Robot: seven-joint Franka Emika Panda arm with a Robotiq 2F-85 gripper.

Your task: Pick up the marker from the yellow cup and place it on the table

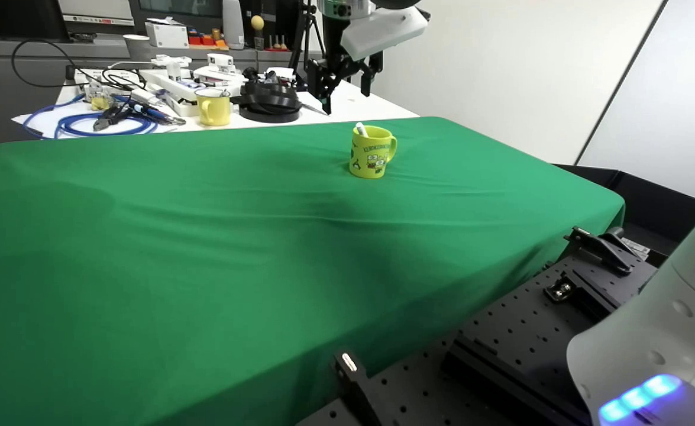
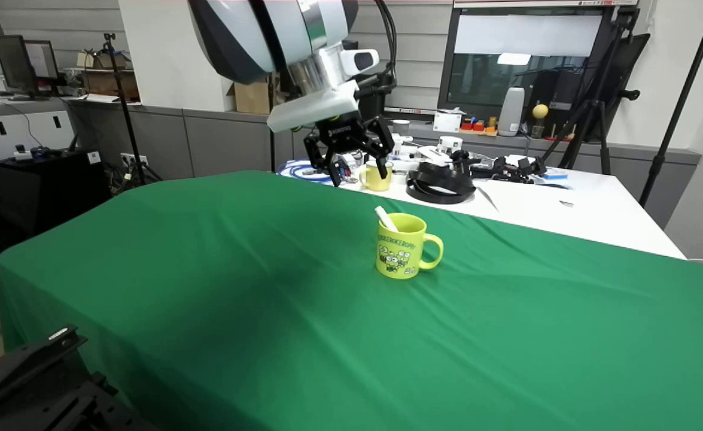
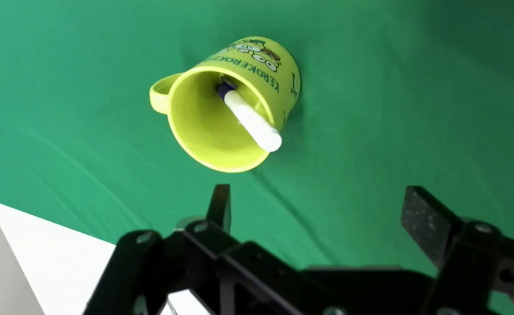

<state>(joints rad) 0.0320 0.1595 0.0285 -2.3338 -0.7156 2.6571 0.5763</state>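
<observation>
The yellow cup stands upright on the green-draped table; it also shows in an exterior view and the wrist view. The white marker leans inside the cup, its white end sticking out above the rim. In the wrist view the marker has its dark blue cap end down inside the cup. My gripper is open and hangs above the table, apart from the cup. In the wrist view my gripper's fingers are wide apart with nothing between them, the cup up and left of their middle.
A white-topped desk adjoins the green table. It holds a paler yellow mug, black coiled straps, blue cable and other clutter. A black perforated mount borders the table near the robot base.
</observation>
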